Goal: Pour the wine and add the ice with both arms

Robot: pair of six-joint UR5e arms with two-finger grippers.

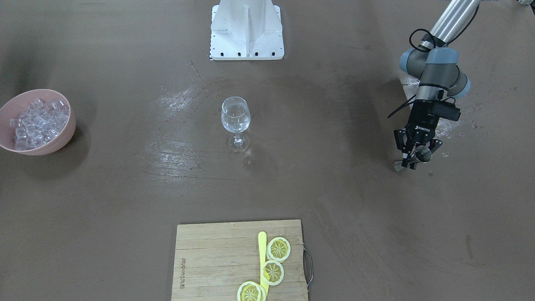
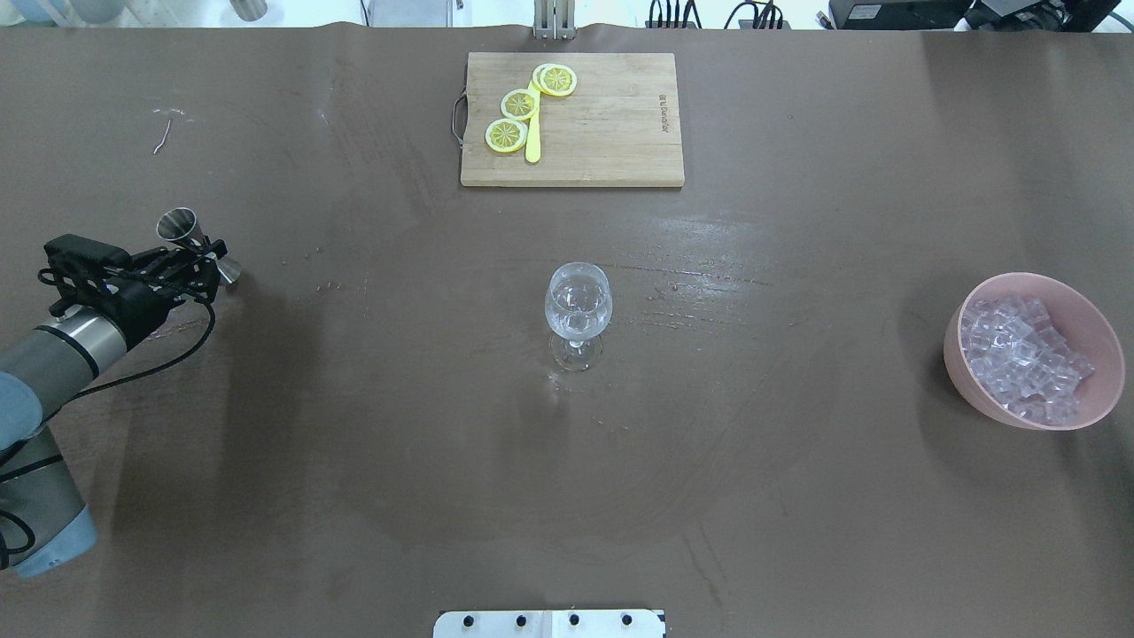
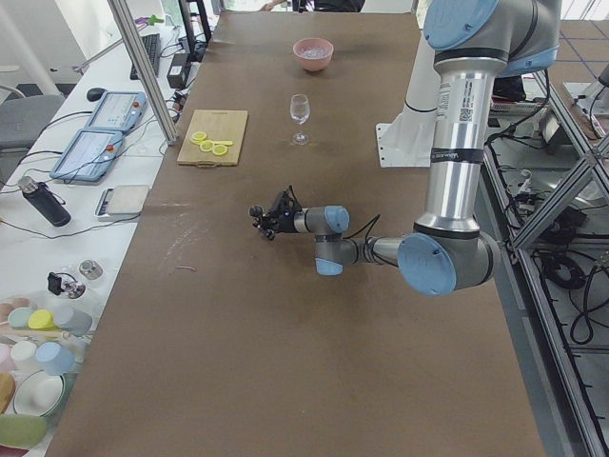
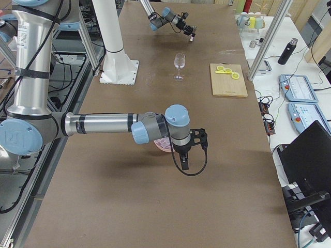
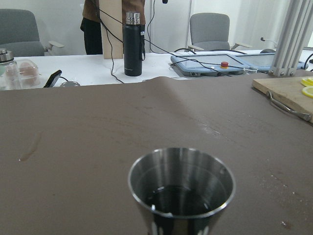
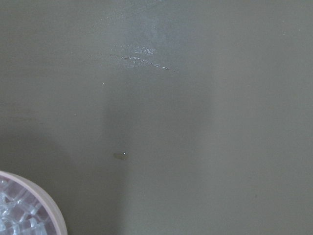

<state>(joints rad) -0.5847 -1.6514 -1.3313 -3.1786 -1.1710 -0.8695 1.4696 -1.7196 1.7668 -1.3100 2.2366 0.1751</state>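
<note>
My left gripper [image 1: 413, 156] is shut on a steel jigger [image 1: 422, 154] at the table's left end, far from the glass; it also shows in the overhead view [image 2: 205, 255]. The left wrist view shows the jigger's cup [image 5: 181, 186] upright with a little dark liquid in it. A clear wine glass [image 1: 236, 121] stands upright at the table's middle [image 2: 578, 306]. The ice [image 2: 1023, 354] fills a pink bowl [image 2: 957, 354] at the right end. My right gripper [image 4: 186, 160] hangs above that bowl; it is open. The right wrist view shows the bowl's rim [image 6: 46, 203] and ice [image 6: 12, 213].
A wooden cutting board [image 2: 611, 124] with three lemon slices [image 2: 519, 104] and a yellow knife lies at the far edge, beyond the glass. The white robot base [image 1: 246, 29] stands on the robot's side. Wet streaks [image 1: 179, 100] mark the table near the glass.
</note>
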